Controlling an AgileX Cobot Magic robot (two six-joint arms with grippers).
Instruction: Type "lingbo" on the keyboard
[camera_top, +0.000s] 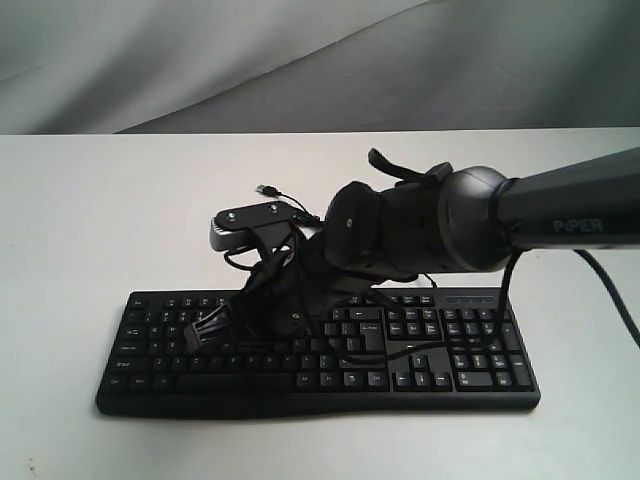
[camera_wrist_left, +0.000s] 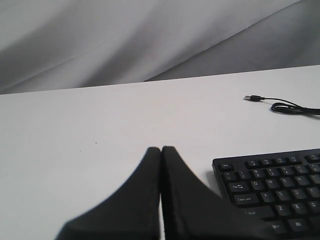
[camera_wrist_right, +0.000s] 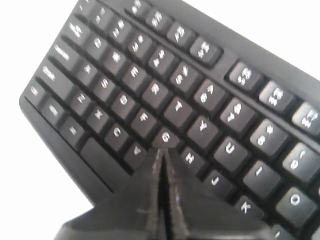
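**Clerk:** Item: keyboard (camera_top: 460, 370). Location?

**Checker:** It lay flat on the white table (camera_top: 100, 220), towards the near edge and roughly central. Its long side ran left to right, with the number pad at the right end.

**Clerk:** Description?

**Checker:** Black plastic, full size, with white-lettered keys. A thin black USB cable (camera_wrist_left: 290, 106) lay loose on the table beyond it, unplugged.

**Clerk:** Right gripper (camera_wrist_right: 161, 152)?

**Checker:** The fingers were pressed together with nothing between them, forming a single point. The arm reached across from the right. The tip sat at the near edge of the G key (camera_wrist_right: 167, 136), with H just beside it. The key directly below the tip was hidden, so I could not tell whether the tip was touching a key.

**Clerk:** Left gripper (camera_wrist_left: 161, 149)?

**Checker:** It was likewise closed and empty. It hung over bare table near the Esc corner, off the keys.

**Clerk:** Step in hand?

**Checker:** In my judgement it was the "g", or possibly the "b" next to it.

**Clerk:** Handling advice?

**Checker:**
- Keep the jaws closed so that the tip stays narrow.
- Centre the tip on one keycap, away from the gaps, so that F, H or V is not pressed as well.
- Press straight down, briefly and lightly, then lift clear before moving sideways.
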